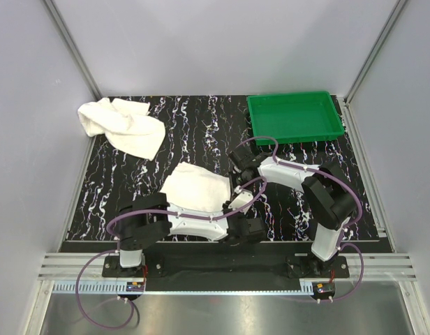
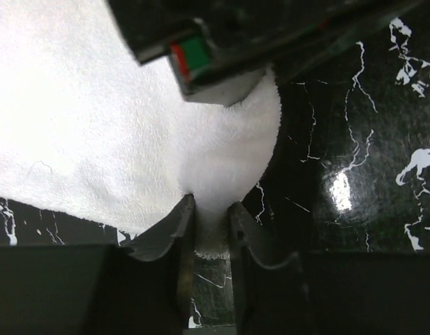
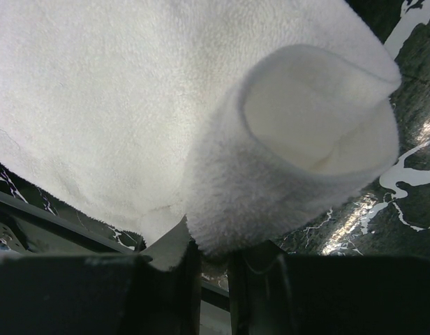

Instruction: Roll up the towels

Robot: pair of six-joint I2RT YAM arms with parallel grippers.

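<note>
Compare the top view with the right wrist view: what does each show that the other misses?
Only the top view: the green tray and the far towel, crumpled at the back left. Only the right wrist view: the edge of the near towel curled into an open tube, with the right gripper pinching it. Both: the near towel lying on the black marbled table.

White arm links (image 1: 190,225) with black joints (image 1: 139,227), purple cables (image 1: 77,285), black bases (image 1: 131,264); the left gripper (image 2: 209,209) fingers are dark grey.
</note>
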